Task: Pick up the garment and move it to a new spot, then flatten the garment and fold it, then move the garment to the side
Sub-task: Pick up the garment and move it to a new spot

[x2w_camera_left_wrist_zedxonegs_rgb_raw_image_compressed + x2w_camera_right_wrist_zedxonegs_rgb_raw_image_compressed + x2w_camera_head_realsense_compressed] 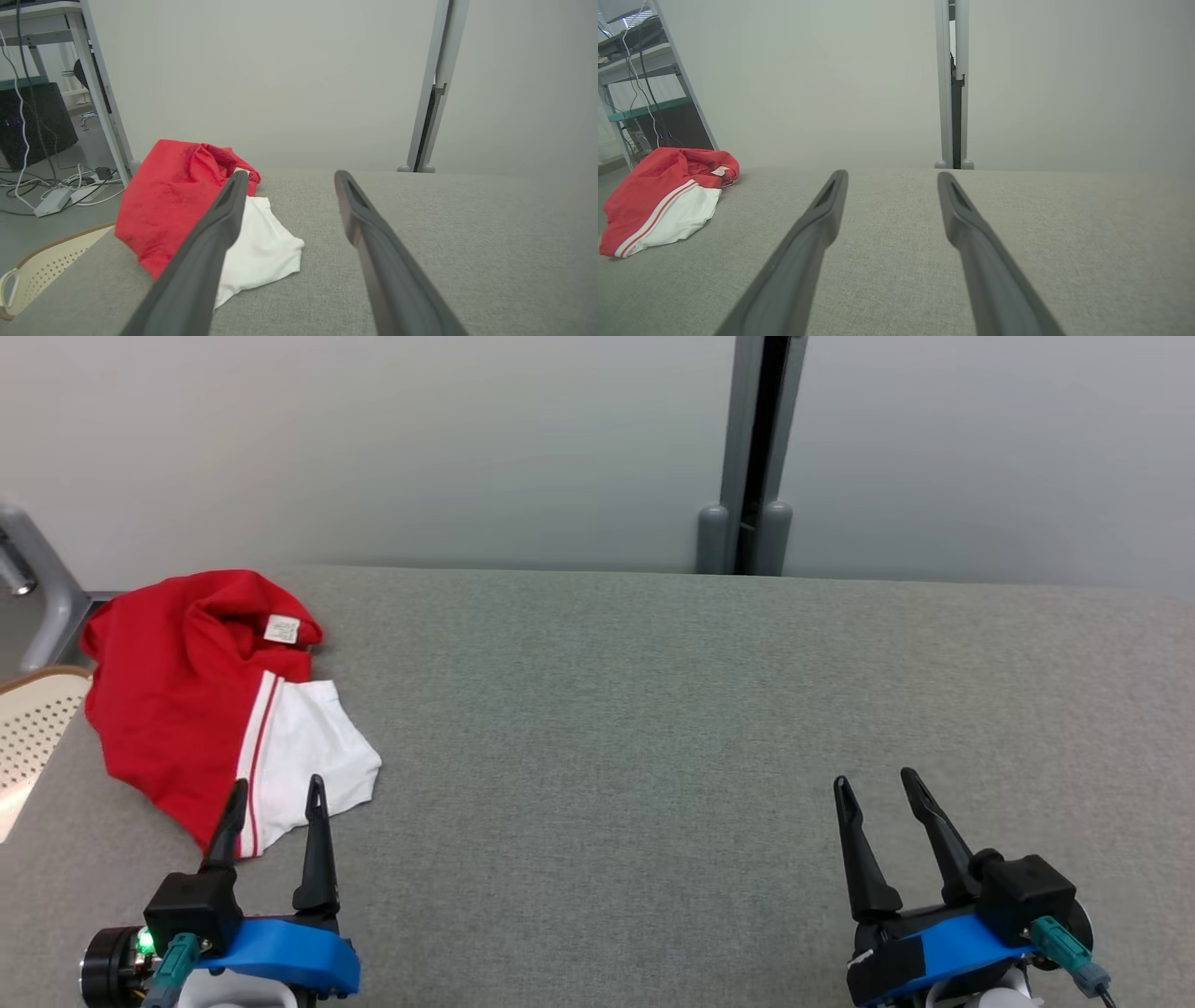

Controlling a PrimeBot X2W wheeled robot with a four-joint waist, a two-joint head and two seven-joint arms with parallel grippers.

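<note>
Nearest you, the left claw point(278, 784) and the right claw point(876, 777) both stand spread and empty over the grey fabric-covered desk point(607, 728). Just beyond the left one lies the crumpled red-and-white cloth garment point(177, 709), by the desk's left edge. Expect it to be light, limp and quick to bunch. Pinch the near white hem, or a thick red fold behind it.

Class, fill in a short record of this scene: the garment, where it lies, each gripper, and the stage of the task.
Item: garment, red and white, crumpled
Place: left end of the grey table
Left side: left gripper, jaws open, empty, close to the garment
Right side: right gripper, jaws open, empty, above bare table
Stage: garment not yet picked up
</note>
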